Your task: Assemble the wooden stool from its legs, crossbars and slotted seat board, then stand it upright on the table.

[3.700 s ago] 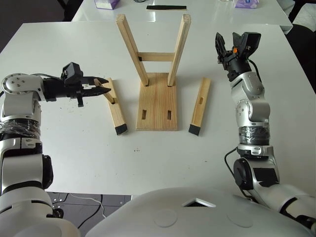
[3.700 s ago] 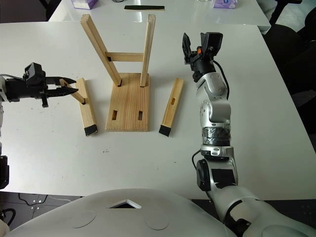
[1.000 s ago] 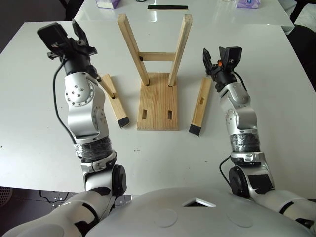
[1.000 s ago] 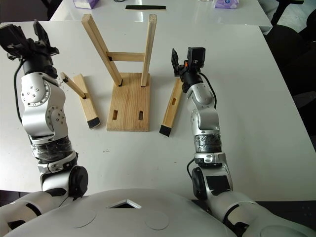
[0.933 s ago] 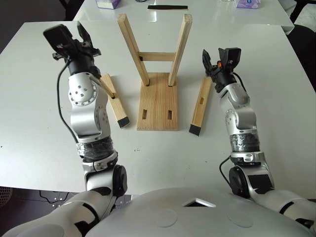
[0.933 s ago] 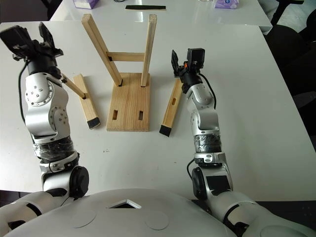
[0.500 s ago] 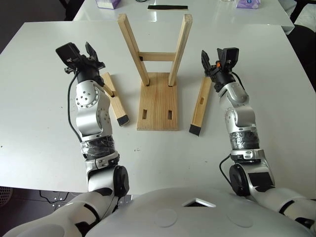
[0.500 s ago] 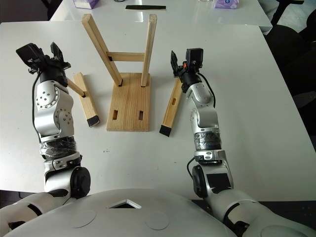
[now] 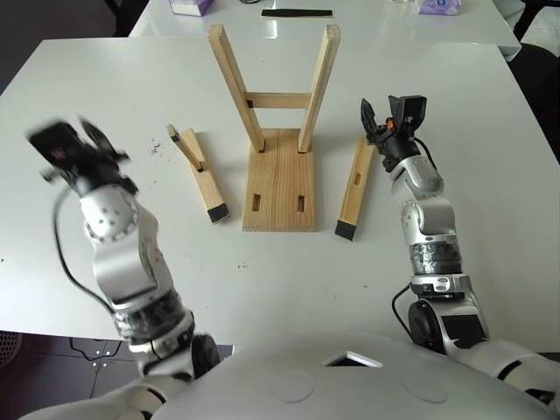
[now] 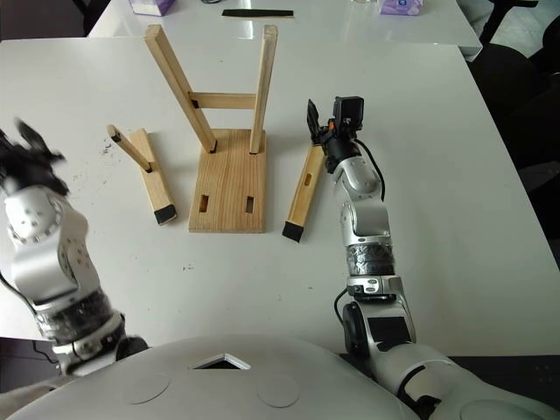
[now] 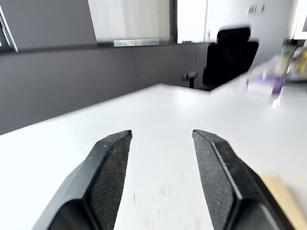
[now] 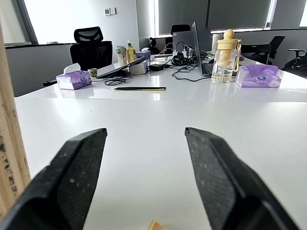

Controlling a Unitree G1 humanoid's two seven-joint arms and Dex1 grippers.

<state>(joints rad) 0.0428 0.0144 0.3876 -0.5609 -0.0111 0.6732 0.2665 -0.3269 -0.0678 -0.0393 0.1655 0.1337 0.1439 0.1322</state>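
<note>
A flat pale wooden slotted seat board (image 9: 278, 179) lies in the middle of the white table (image 9: 262, 271). Two long pale wooden legs (image 9: 235, 87) stand in its far slots, joined by a short wooden crossbar (image 9: 276, 101); the two near slots are open. A loose wooden leg with a peg-like crossbar stub (image 9: 203, 179) lies to the left of the board, and a loose black-tipped wooden leg (image 9: 355, 188) lies to the right, so the upright frame stands between them. The head views place the right gripper (image 12: 145, 132) just above the far end of the right loose leg, and the left gripper (image 11: 161, 136) raised over the table's left side, well apart from all the wood. The wrist views add that both grippers have their fingers spread wide with nothing between them. The right wrist view also shows a wooden upright (image 12: 9, 143) at its edge, and on a second white table (image 12: 201, 91) behind, two purple tissue boxes (image 12: 73, 80), a yellow-capped bottle (image 12: 225, 55) and a flat black strip (image 12: 140, 88). The left wrist view shows a dark office chair (image 11: 230, 60).
</note>
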